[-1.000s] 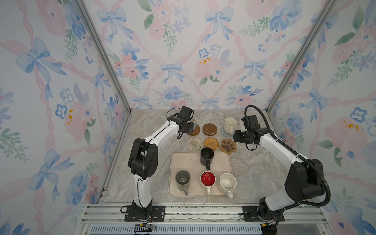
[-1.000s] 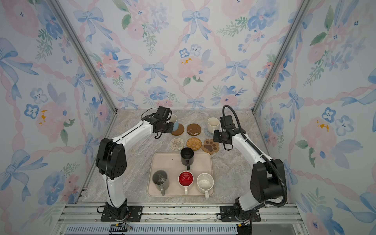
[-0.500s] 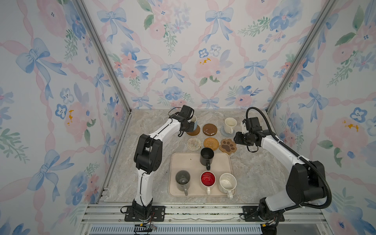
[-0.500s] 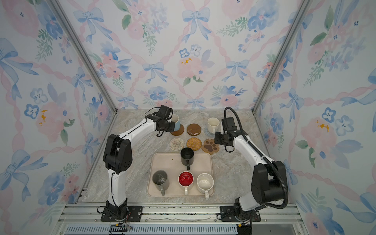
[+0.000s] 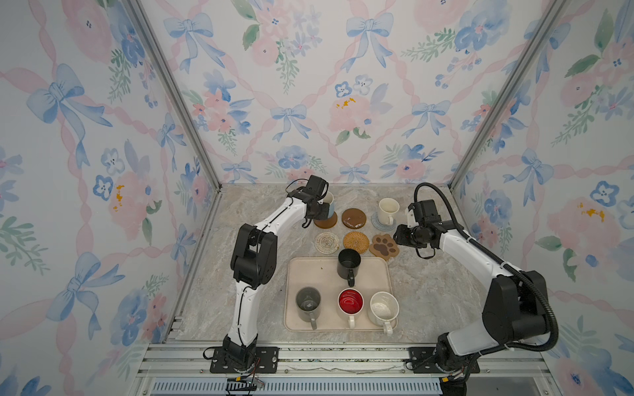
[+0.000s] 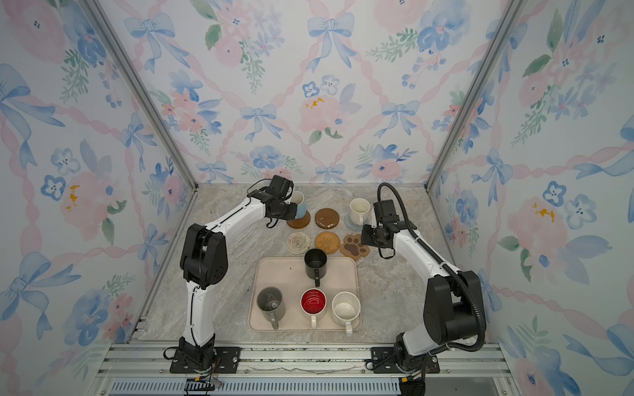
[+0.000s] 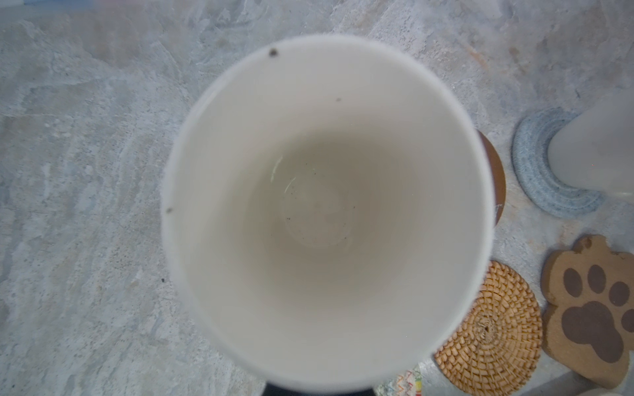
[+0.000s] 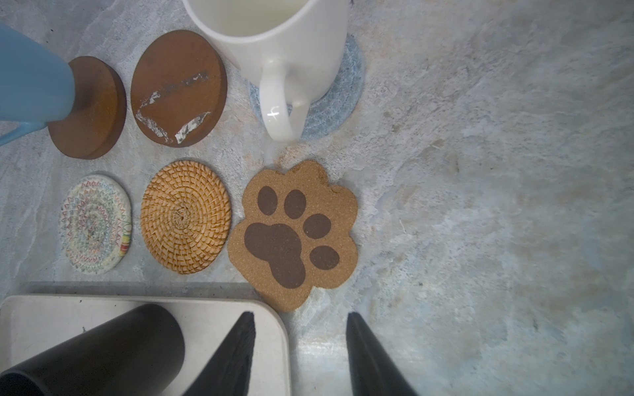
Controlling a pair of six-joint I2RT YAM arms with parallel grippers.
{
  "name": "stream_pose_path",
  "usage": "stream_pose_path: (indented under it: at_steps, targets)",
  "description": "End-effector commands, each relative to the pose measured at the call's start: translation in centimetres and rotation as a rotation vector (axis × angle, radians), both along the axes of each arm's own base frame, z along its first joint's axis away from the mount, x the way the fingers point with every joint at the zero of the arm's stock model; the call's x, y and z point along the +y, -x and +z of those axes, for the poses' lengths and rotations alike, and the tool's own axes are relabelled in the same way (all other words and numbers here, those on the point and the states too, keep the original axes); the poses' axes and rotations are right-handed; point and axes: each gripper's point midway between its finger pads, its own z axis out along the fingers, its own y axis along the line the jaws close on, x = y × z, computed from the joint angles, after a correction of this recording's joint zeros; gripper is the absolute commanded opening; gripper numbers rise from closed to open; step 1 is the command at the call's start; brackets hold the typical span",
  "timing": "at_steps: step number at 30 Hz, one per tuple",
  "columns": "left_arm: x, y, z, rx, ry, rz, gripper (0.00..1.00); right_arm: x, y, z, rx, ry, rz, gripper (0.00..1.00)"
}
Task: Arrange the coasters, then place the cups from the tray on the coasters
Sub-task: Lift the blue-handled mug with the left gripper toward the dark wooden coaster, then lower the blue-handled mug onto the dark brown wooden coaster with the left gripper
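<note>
My left gripper (image 5: 319, 210) is shut on the handle of the light blue cup (image 5: 330, 205), whose base meets the plain brown coaster (image 8: 90, 113). The cup's pale inside (image 7: 326, 212) hides the jaws in the left wrist view. A cream cup (image 5: 387, 208) stands on the grey-blue coaster (image 8: 338, 103). The glossy brown (image 5: 354, 218), crochet (image 5: 326, 242), rattan (image 5: 356, 240) and paw (image 5: 384, 247) coasters are bare. On the tray (image 5: 308, 271) are black (image 5: 349, 263), grey (image 5: 308, 303), red-inside (image 5: 350, 301) and speckled (image 5: 383, 308) cups. My right gripper (image 8: 297, 315) hangs open beside the paw coaster.
The coasters lie in two rows of three behind the tray. Marble tabletop (image 5: 439, 291) stretches to the right of the tray and paw coaster. Floral walls with metal corner posts (image 5: 480, 137) close in the back and sides.
My right gripper has drifted a little toward the front edge of the table. The left arm's elbow shifted slightly right while the blue cup stayed at the brown coaster.
</note>
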Motion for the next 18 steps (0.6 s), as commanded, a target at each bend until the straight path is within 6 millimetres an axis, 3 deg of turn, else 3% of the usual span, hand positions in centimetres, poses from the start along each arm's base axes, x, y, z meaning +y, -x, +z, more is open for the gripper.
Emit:
stream_pose_path:
  at_steps: [1,18]
  targets:
    - [0.0,-1.3,1.8,-0.064,-0.008,-0.011,0.00,-0.4,0.1,0.2,-0.007,-0.012,-0.014,0.47]
    - [-0.1,-1.2,0.8,-0.027,-0.031,-0.031,0.00,0.2,0.1,-1.2,0.028,-0.036,-0.003,0.46]
